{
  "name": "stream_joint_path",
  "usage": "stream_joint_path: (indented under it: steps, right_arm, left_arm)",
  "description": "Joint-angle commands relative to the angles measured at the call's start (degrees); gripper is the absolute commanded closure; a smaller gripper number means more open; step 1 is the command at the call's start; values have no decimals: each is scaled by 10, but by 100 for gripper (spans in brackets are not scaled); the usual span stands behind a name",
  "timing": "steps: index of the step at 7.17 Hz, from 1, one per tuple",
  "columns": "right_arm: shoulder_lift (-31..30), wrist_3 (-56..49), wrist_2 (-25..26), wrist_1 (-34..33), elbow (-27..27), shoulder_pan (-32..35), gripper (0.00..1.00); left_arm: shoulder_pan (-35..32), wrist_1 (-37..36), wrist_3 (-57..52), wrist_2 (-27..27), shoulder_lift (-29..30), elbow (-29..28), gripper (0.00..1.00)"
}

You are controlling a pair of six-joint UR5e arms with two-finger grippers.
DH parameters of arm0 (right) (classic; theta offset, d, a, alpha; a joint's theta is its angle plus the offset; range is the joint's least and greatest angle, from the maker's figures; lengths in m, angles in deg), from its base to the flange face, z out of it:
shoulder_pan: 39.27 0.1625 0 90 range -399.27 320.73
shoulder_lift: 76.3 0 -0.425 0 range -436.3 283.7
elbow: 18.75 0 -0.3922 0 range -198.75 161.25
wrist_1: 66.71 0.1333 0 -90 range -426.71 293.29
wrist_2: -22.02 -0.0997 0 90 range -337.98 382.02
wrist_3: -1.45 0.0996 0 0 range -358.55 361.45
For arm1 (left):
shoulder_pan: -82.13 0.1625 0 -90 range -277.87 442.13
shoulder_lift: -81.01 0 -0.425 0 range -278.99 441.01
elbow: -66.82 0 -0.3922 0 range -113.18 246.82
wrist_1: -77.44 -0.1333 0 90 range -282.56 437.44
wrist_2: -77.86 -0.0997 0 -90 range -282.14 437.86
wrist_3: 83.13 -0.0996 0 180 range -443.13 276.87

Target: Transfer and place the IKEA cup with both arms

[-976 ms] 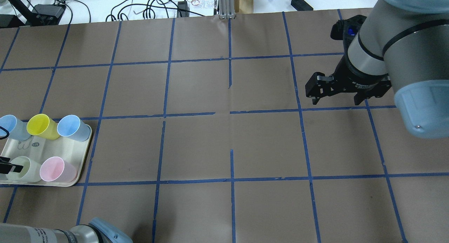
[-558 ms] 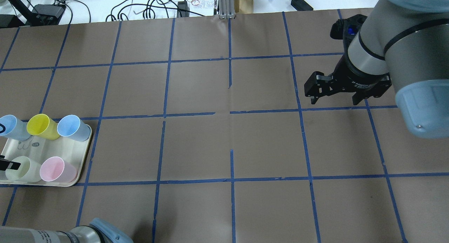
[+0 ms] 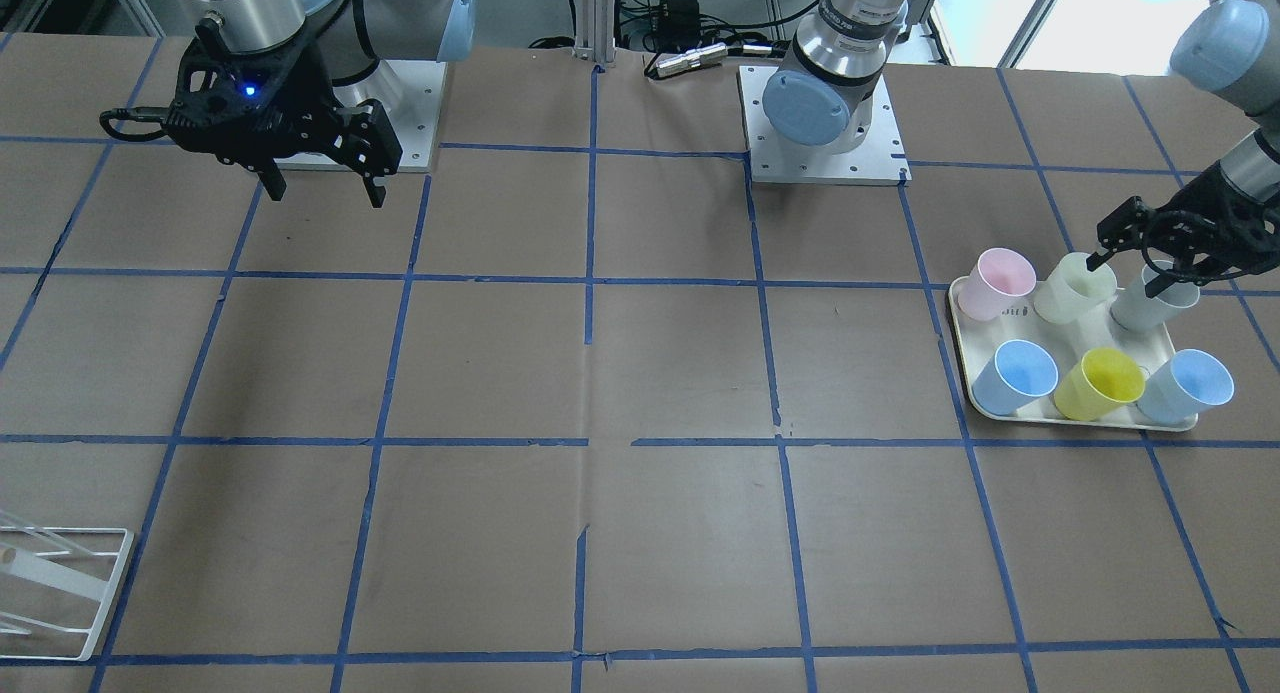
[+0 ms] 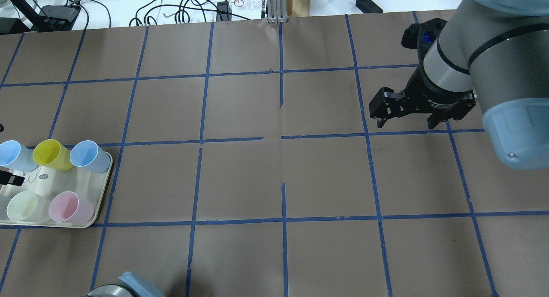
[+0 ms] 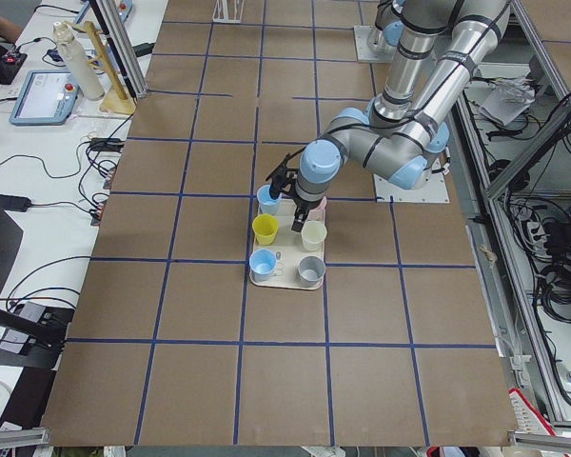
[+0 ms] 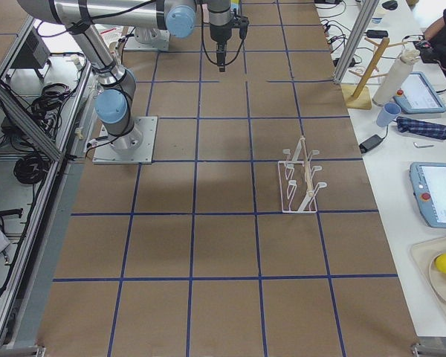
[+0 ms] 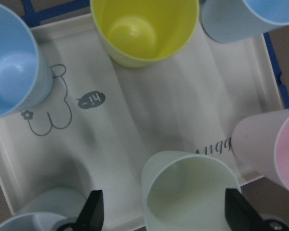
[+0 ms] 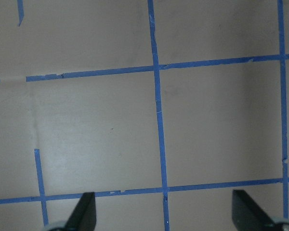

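The pale cream-green IKEA cup [image 3: 1075, 288] stands upright on the white tray [image 3: 1080, 420], between the pink cup [image 3: 1000, 281] and the grey cup [image 3: 1140, 308]. It also shows in the overhead view [image 4: 25, 206]. My left gripper [image 3: 1130, 273] is open just above it. In the left wrist view the cup [image 7: 190, 192] sits between the two fingertips [image 7: 92, 211], untouched. In the overhead view only one finger [image 4: 12, 179] shows at the left edge. My right gripper [image 4: 405, 123] is open and empty, hovering above the table on the far right.
The tray also holds a yellow cup [image 3: 1100, 383] and two blue cups [image 3: 1015, 375], close together. A white wire rack [image 3: 60, 593] stands at the table's edge on my right arm's side. Blue tape lines grid the brown table.
In the overhead view the left gripper's finger has shifted from over the cream-green cup toward the tray's middle. The right gripper has drifted slightly left. No cup has moved.
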Motion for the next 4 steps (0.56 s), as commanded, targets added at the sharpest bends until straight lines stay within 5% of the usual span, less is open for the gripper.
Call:
stream_joint_path:
  steps: [1,2,4]
  right_arm:
    - [0,0,0,-1,0,0,0]
    - [0,0,0,-3,0,0,0]
    - [0,-2,3,-4,0,-1,0]
  left_arm:
    - [-102,96,184,-4,-66,-42,0]
    - [-180,113,287,-62,-85,-47,0]
    - [-322,112,473,-85,-119,-49,0]
